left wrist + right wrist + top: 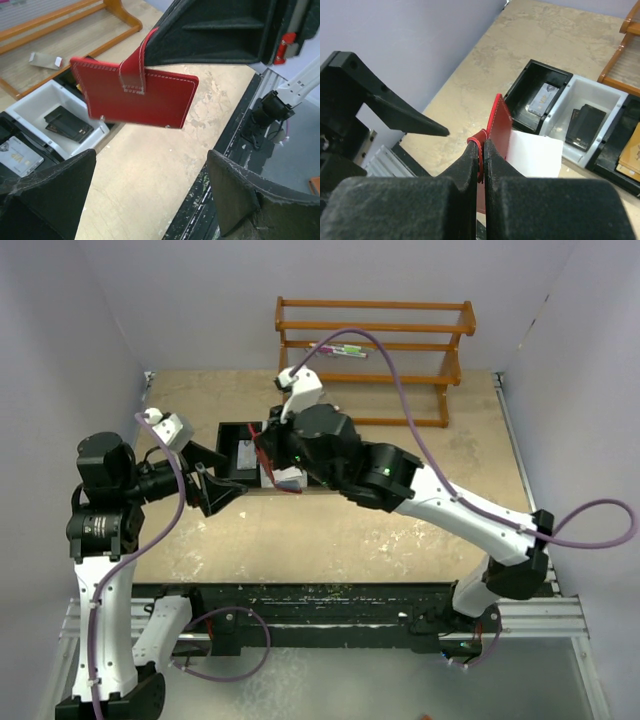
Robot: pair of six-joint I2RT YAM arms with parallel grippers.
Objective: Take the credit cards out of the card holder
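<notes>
Pale walls are seen around a mottled beige table (330,530), with a wooden rack (375,345) set along its far edge. A red wallet (150,102) is held up clear of the table by the right gripper (483,145), whose jaws are pressed together on the snap tab, so that the wallet hangs from that tab. The left gripper (150,165) is spread wide just beside the wallet, its fingers (55,195) kept apart from the red cover, with nothing gripped between them. Behind the wallet, a three-compartment tray (615,95) is set on the table in front of the rack. A silver card (542,100) is seen lying in one black end compartment, a dark block (585,125) in the white middle one, and a yellow block (630,150) in the black compartment at the other end. A flat white panel (535,152) is shown just beside the wallet in the right wrist view; whether it is a sleeve or a card cannot be told. Purple cables (590,525) are looped from both arms.
</notes>
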